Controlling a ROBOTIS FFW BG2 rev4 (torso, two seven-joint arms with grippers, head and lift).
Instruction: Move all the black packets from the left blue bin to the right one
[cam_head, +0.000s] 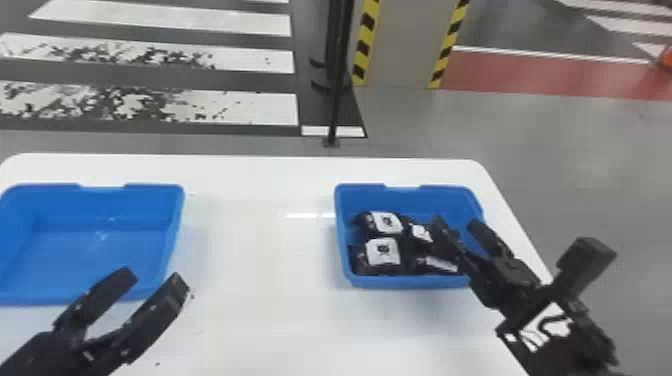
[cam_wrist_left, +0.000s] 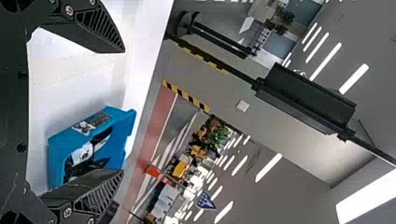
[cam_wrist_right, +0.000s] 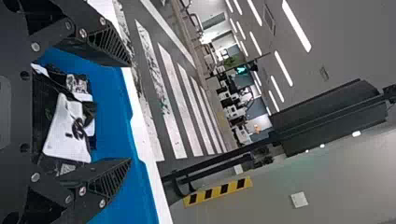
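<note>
Head view: the black packets (cam_head: 383, 251) lie in the right blue bin (cam_head: 405, 282), right of centre; the left blue bin (cam_head: 100, 245), at the left edge, shows bare floor (the transfer looks finished). Left wrist view: the left gripper (cam_wrist_left: 123, 111) stands spread, holding nothing. Right wrist view: the right gripper (cam_wrist_right: 130, 113) is spread over the packets; only withdrawing seems left.

The black jointed left arm (cam_head: 37, 356) comes in from the near left; its black left gripper (cam_head: 154, 280), with two flat ribbed jaws, points far and rightward, the jaws parted wide; the black jointed right arm (cam_head: 565, 340) comes in from the near right, a boxy black block (cam_head: 585, 260) jutting beside its wrist; its black right gripper (cam_head: 456, 224) angles far and leftward, jaws spread apart.
</note>
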